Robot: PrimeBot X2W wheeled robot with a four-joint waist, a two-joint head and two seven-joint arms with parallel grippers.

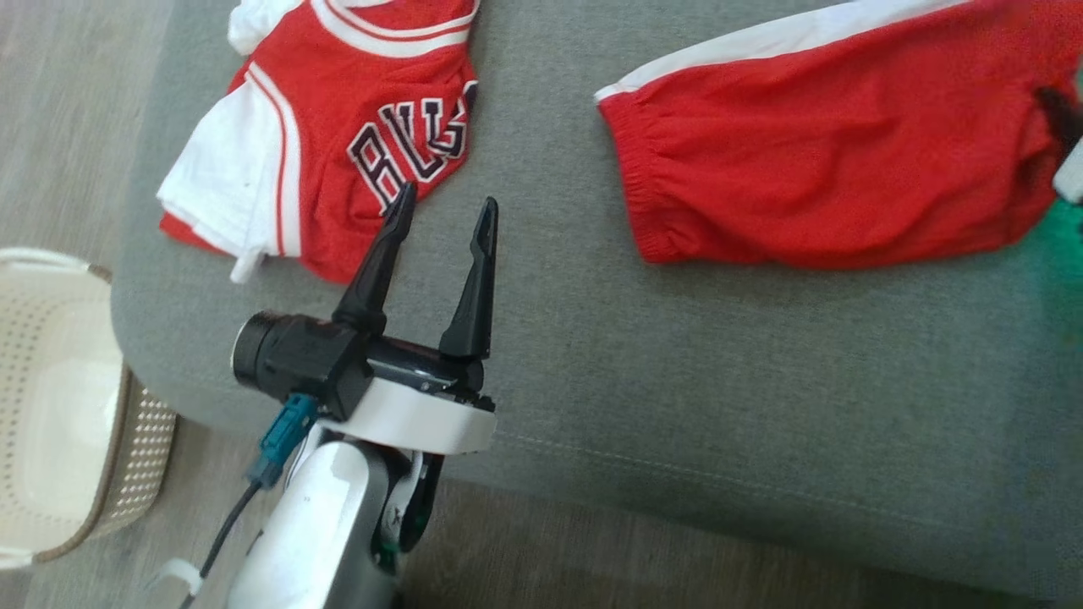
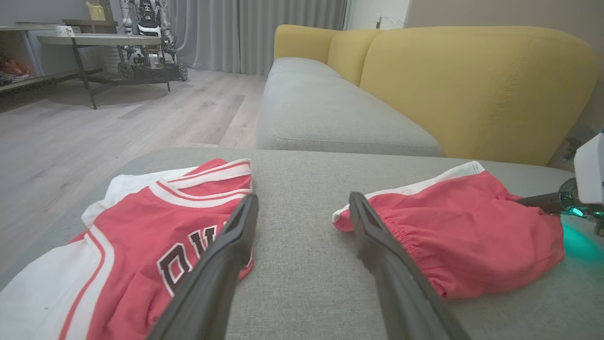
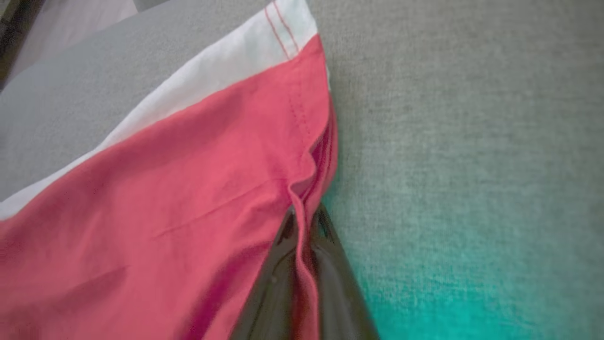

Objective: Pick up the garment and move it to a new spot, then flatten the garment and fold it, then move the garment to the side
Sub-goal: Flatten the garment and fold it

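The garment, red shorts (image 1: 829,144) with a white side stripe, lies flat on the right of the grey cushion (image 1: 677,381). My right gripper (image 3: 304,212) is shut on a fold at the edge of the shorts (image 3: 165,212), with red cloth pinched between its dark fingers. The same gripper (image 1: 1058,110) reaches in from the right edge of the head view. My left gripper (image 1: 447,199) hovers open and empty over the cushion, between the shorts (image 2: 472,236) and a red and white jersey. Its fingers (image 2: 226,264) frame bare grey fabric.
The folded red and white jersey (image 1: 338,127) lies on the cushion's far left corner. A perforated cream basket (image 1: 59,397) stands on the wooden floor to the left. Yellow sofa backs (image 2: 472,85) rise behind, and a table with another robot (image 2: 146,42) stands far off.
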